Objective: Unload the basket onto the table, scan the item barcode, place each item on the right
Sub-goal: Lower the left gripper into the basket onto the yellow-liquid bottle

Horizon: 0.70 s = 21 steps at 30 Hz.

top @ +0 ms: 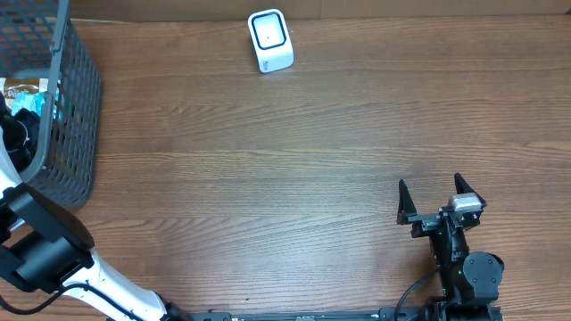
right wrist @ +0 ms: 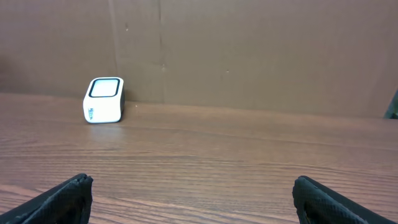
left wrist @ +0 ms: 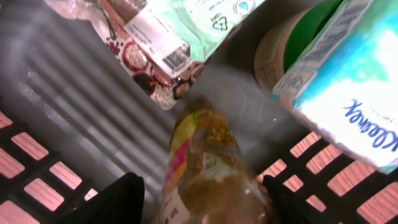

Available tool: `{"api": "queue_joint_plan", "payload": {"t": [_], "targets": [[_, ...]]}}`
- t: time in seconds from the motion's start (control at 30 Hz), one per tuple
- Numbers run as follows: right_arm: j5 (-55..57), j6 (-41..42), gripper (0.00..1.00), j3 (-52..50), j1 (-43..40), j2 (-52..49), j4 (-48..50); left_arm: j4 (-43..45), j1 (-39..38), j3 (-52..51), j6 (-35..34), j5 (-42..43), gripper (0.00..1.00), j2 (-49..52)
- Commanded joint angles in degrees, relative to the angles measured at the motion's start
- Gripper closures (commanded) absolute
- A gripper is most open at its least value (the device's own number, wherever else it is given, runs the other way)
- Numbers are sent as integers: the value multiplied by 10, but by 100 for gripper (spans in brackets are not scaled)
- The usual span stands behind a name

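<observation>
Crinkly yellow-and-clear plastic packet (left wrist: pixel 208 149) sits between fingers of your left tool (left wrist: pixel 205 202), down in dark grey mesh basket (top: pixel 76 98); can't tell if clenched or just straddling. Right tool (top: pixel 430 189) released, empty. White boxy scanner (top: pixel 269 40) well apart across wooden counter (top: pixel 268 178). Lift, carry, scan not yet done.

One scanner (top: pixel 270 40), one basket (top: pixel 78 100), perhaps five items (left wrist: pixel 208 171).

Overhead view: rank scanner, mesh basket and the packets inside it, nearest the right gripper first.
1. barcode scanner, far edge, up-left of the right gripper.
2. mesh basket, left edge.
3. packets, inside it, past its wall.
</observation>
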State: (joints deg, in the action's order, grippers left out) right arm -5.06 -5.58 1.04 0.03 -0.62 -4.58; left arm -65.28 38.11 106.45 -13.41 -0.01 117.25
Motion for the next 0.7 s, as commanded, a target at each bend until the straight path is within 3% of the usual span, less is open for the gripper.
{"api": "queue_joint_plan", "payload": {"t": [0.0, 0.5, 0.6, 0.67], "targets": [[4, -1, 0, -6, -1, 5, 2, -8, -3, -4, -4, 1, 38, 6], [4, -1, 0, -6, -1, 5, 2, 20, -2, -32, -3, 2, 51, 6], [4, -1, 0, -6, -1, 5, 2, 23, -1, -32, 6, 2, 70, 6], [4, -1, 0, -6, -1, 5, 2, 23, -1, -32, 5, 3, 71, 6]]}}
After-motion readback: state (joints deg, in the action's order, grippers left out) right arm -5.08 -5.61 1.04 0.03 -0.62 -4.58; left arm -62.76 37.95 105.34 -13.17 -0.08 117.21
